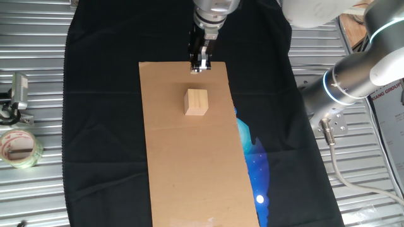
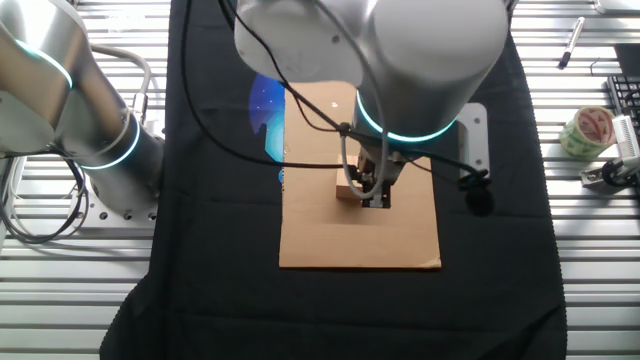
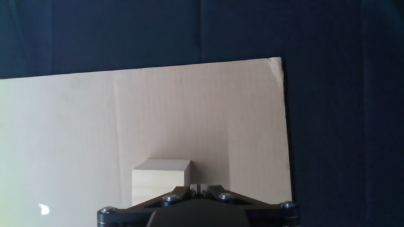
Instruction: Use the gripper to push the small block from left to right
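Near the upper centre of one fixed view, the gripper hovers closed over the cardboard sheet's top edge, holding nothing. Just below it sits the small block. Best lower the closed fingertips beside the block's face, then push steadily, square-on

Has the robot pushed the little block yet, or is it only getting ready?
Getting ready, it seems. Done: the gripper is over the cardboard, fingers together. In hand: it hovers clear of the small block; they do not touch. Left: the whole push, since the block sits mid-sheet.
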